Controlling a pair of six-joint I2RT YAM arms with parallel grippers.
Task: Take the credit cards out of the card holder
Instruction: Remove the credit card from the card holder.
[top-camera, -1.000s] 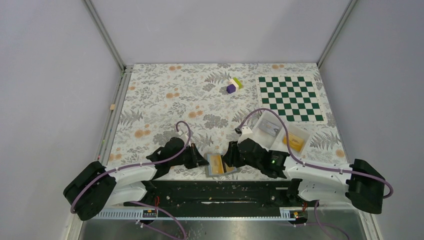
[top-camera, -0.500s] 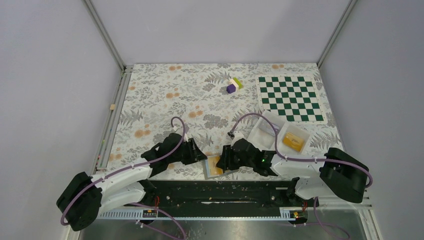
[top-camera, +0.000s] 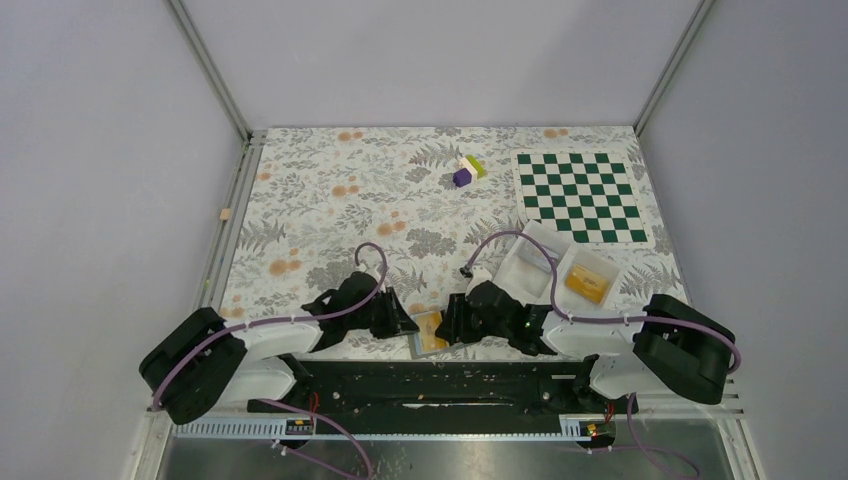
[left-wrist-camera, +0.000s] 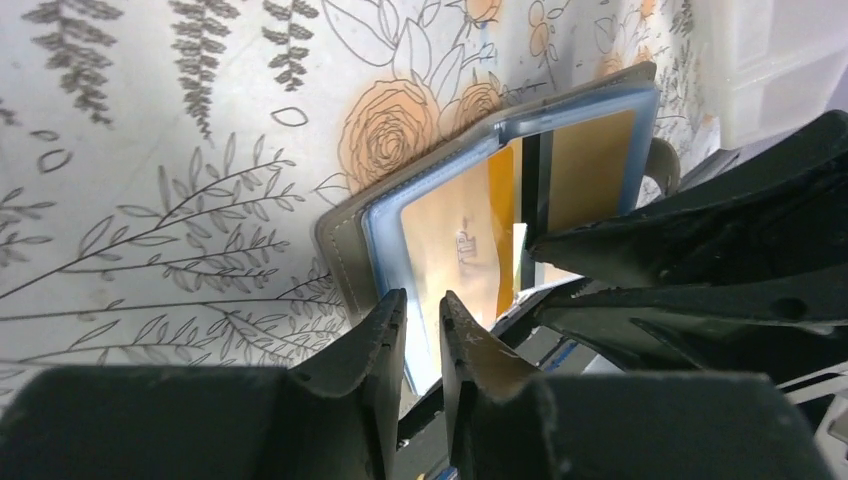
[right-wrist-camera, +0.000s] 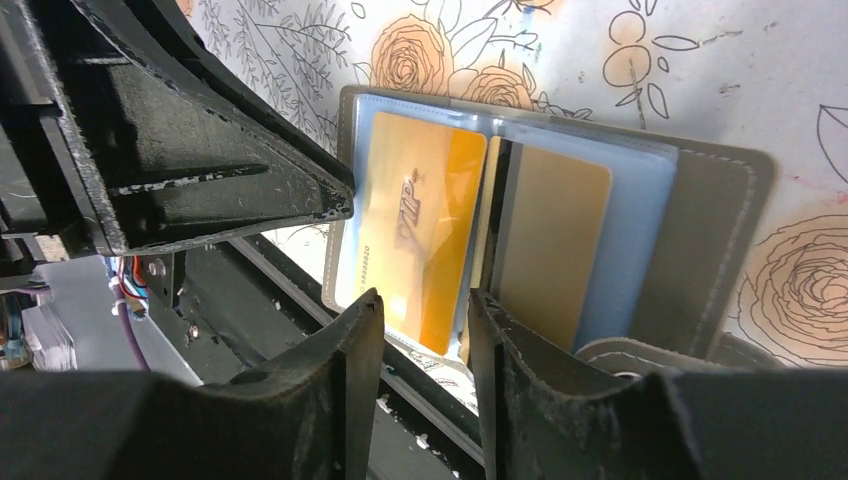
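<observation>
1. Since a second ago, the right arm's shoulder housing has swung left and the right gripper (top-camera: 450, 325) has come down over the card holder (top-camera: 428, 332). Less of the holder shows from above. The left arm sits roughly where it was.
2. Holder lies open at the near edge of the table (top-camera: 320, 200), between the two grippers. Blue inner panels face up, grey outside faces down.
3. Left gripper (left-wrist-camera: 422, 300): fingers (left-wrist-camera: 385, 325) are a narrow slit apart, right at the left edge of the holder (left-wrist-camera: 345, 240). Can't tell if they pinch the sleeve edge or just sit over it.
4. Right gripper (right-wrist-camera: 425, 297): fingers (right-wrist-camera: 365, 320) are clearly apart and clamp nothing. They hover at the holder's (right-wrist-camera: 710, 250) middle fold, with the gold card's corner visible in the gap.
5. Credit cards (right-wrist-camera: 410, 230) are both in the sleeves. The gold one is in the panel on the left arm's side. A tan one with a black stripe (right-wrist-camera: 550, 250) is in the panel on the right arm's side.
6. Left finger's tip touches the holder's outer edge beside the gold card, seen from the right wrist.
7. Further out, behind the right arm, is a clear-white divided tray (top-camera: 530, 262) with something orange-yellow in its right compartment.
8. Far side: green-and-white checkered mat (top-camera: 580, 195) on the right, with a small cluster of blocks (top-camera: 467, 170) just left of it.
</observation>
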